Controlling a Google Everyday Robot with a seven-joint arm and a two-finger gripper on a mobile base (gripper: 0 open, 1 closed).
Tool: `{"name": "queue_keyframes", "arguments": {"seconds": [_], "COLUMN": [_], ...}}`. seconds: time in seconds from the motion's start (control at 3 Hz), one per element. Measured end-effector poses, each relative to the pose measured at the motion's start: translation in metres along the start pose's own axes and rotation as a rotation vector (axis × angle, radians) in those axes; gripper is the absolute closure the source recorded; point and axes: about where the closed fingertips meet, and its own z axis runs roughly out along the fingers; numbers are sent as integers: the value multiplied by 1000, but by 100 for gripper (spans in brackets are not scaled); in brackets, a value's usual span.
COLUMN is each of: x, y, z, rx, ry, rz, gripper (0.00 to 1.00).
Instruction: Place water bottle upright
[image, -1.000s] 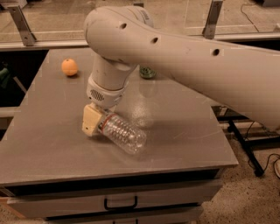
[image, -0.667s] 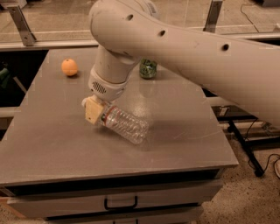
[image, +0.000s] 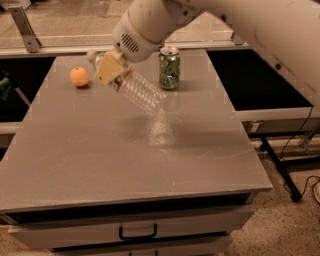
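Note:
The water bottle (image: 139, 90) is a clear ribbed plastic bottle with a red and white label band near its neck. It hangs in the air above the grey table (image: 100, 150), tilted, neck up-left and base down-right. My gripper (image: 111, 67) is shut on the bottle's upper part; its tan fingers (image: 110, 66) clamp the neck end. The cap is visible past the fingers. The white arm reaches in from the upper right.
A green drinks can (image: 169, 68) stands upright at the table's back, just right of the bottle. An orange (image: 79, 77) lies at the back left. The table has drawers below its front edge. Black stands and cables lie on the floor at the right.
The gripper has lifted the bottle off the table and carried it up and toward the back. The bottle has tilted from lying flat to slanted with its neck raised.

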Motion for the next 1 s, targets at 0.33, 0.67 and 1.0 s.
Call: {"name": "queue_keyframes", "arguments": {"seconds": [0.33,0.67,1.0], "x": [-29,-25,-17], "y": [-6,3,27], "z": [-26,-22,-11], "rx": [21,11,-33], "ry": [-73,-94,-174], "rz": [-87,-74,-78], "gripper": [100,100,100]}}
